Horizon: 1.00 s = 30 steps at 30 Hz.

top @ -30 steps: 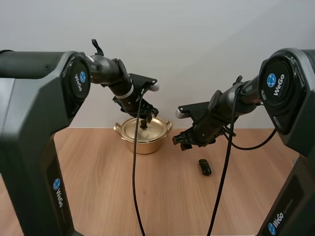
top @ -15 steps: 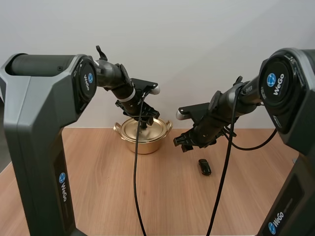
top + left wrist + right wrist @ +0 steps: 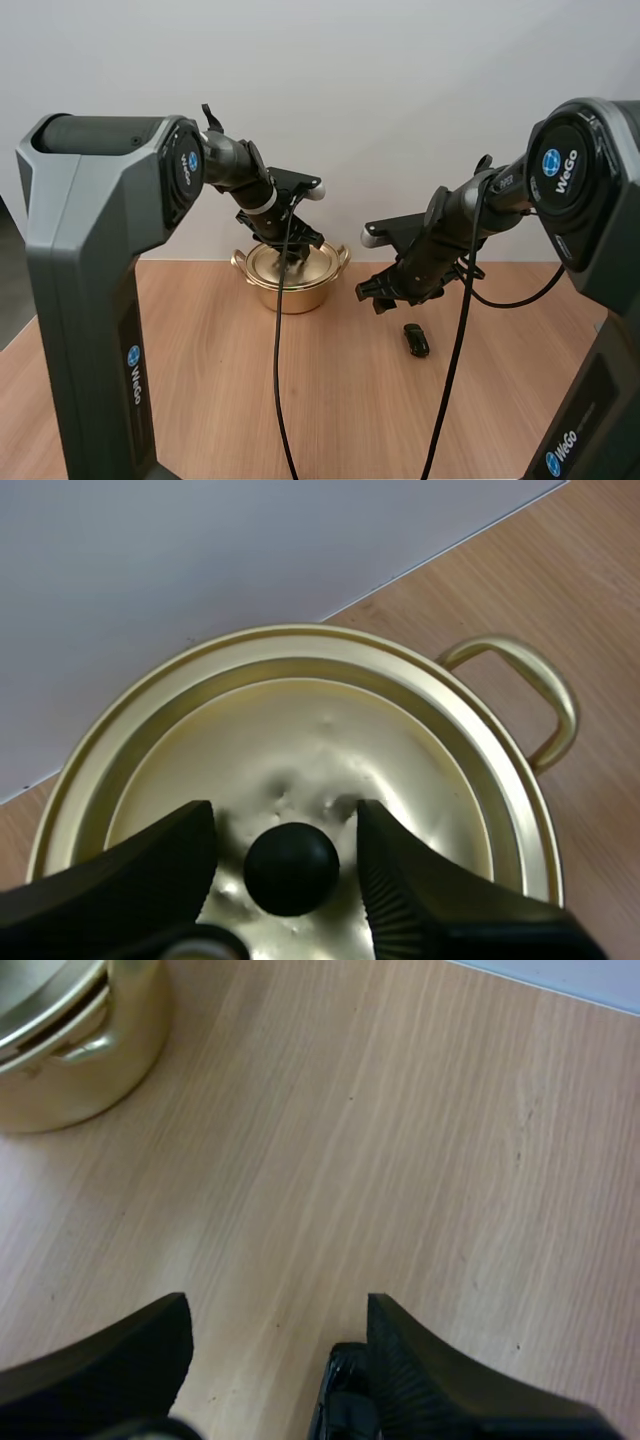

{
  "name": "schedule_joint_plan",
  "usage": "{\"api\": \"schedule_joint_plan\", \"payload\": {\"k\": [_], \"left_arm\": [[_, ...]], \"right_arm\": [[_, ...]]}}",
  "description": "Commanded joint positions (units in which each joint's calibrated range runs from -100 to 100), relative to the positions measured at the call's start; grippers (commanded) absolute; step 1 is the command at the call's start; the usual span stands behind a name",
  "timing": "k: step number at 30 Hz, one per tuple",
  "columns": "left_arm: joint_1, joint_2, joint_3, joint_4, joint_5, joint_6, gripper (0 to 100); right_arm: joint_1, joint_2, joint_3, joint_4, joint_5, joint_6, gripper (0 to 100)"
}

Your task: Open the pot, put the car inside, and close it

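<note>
Wooden counter [image 3: 200, 380] carries a gold pot [image 3: 295, 290] at the back with its lid [image 3: 300, 730] on. A small black car [image 3: 416, 340] lies nearer, well apart from the pot. Left end effector [image 3: 287, 825] sits low over the lid, fingers [image 3: 430, 910] spread either side of the black knob [image 3: 291, 868] with a narrow gap on each side, gripping nothing. Right end effector [image 3: 278, 1310] hangs above the counter between pot and car, spread wide and empty, with the car just beside one finger.
</note>
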Motion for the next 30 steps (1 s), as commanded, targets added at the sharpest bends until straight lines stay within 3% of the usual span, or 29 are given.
{"api": "schedule_joint_plan", "payload": {"k": [1,4,6,11,30], "left_arm": [[-0.02,0.06,-0.02,0.06,0.07,-0.06,64],[-0.02,0.06,-0.02,0.06,1.52,-0.06,56],[-0.02,0.06,-0.02,0.06,1.57,-0.06,43],[-0.02,-0.16,-0.02,0.06,-0.22,-0.06,0],[-0.02,-10.44,-6.39,0.21,5.69,-0.06,0]], "right_arm": [[0.04,0.47,-0.03,-0.06,2.89,0.49,86],[-0.41,1.68,0.42,-2.55,3.23,3.11,86],[-1.15,1.82,0.42,-3.15,2.88,3.52,86],[-2.58,1.70,0.42,-3.30,3.30,3.52,86],[-2.65,5.62,0.42,-3.89,7.72,3.52,86]]}}
